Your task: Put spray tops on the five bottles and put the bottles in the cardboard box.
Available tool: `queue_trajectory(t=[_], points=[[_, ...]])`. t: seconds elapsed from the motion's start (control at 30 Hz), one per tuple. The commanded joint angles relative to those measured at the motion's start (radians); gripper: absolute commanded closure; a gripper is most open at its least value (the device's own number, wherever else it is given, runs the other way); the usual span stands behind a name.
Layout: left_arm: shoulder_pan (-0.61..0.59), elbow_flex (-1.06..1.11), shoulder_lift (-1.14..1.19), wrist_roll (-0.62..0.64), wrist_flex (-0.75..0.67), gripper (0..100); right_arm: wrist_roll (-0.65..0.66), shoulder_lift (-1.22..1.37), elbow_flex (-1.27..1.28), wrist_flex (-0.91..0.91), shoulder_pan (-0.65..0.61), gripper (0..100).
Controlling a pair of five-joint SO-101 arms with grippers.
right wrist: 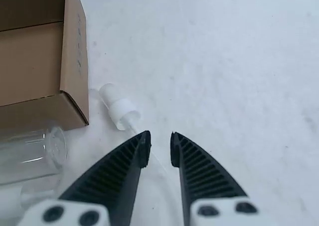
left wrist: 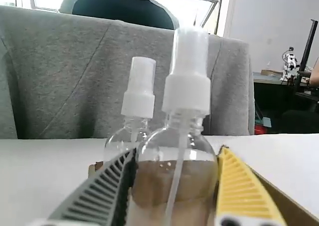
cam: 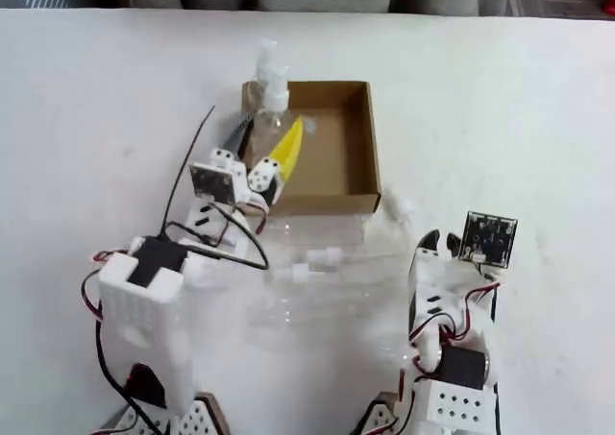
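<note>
The left hand (cam: 271, 132) is clamped on an upright clear round bottle with white spray top (left wrist: 175, 176) at the left side of the brown cardboard box (cam: 338, 161). The right hand (right wrist: 159, 148), fingers slightly parted and empty, hangs over the white worktop (right wrist: 224, 61). A loose white spray top (right wrist: 118, 109) lies just ahead, beside the box corner.
</note>
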Motion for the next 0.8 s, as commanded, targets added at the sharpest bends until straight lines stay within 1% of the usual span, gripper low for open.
queue_trajectory(t=[0.0,0.2,0.27,0.37,0.47,0.53,0.6,0.77], points=[[-0.002,-0.046,-0.010,-0.012,0.000,92,0.009,-0.002,0.008,0.005,-0.012,94.3],[-0.002,-0.046,-0.008,-0.006,-0.003,92,0.009,-0.002,0.008,0.005,-0.012,94.3],[-0.002,-0.046,-0.008,-0.005,-0.002,90,0.009,-0.002,0.008,0.005,-0.012,94.3],[-0.002,-0.043,-0.005,-0.003,0.009,80,0.009,-0.002,0.008,0.005,-0.012,94.3],[-0.002,-0.046,-0.008,-0.003,0.114,70,0.009,-0.002,0.008,0.005,-0.012,94.3],[-0.002,-0.054,-0.010,-0.003,0.146,65,0.009,-0.002,0.008,0.005,-0.012,94.3],[-0.008,-0.064,-0.008,-0.002,0.149,64,0.009,-0.002,0.008,0.005,-0.012,94.3],[-0.025,-0.071,-0.008,-0.002,0.149,67,0.009,-0.002,0.008,0.005,-0.012,94.3]])
